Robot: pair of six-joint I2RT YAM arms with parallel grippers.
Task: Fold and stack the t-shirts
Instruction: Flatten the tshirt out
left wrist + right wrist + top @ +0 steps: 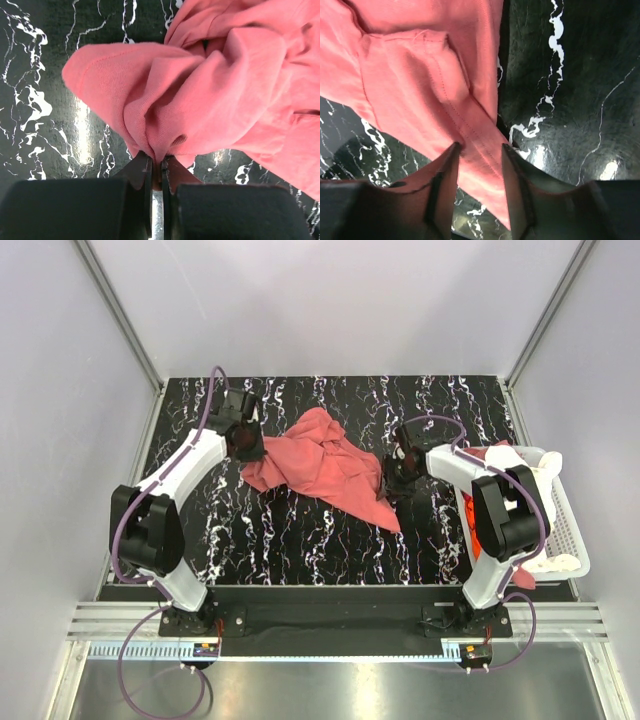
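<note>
On the left, the left end effector [156, 162] is seen pressed together on a gathered fold at the left edge of the salmon-pink t-shirt [325, 465]. The shirt is laid crumpled across the middle of the black marbled tabletop [300, 540], towards the far side. At its right edge the right end effector [479, 147] is held spread, a hemmed strip of cloth lying between its fingers [445, 170]. Further right a white basket [570, 540] is set, with an orange t-shirt [468, 515] partly hidden by the right arm.
</note>
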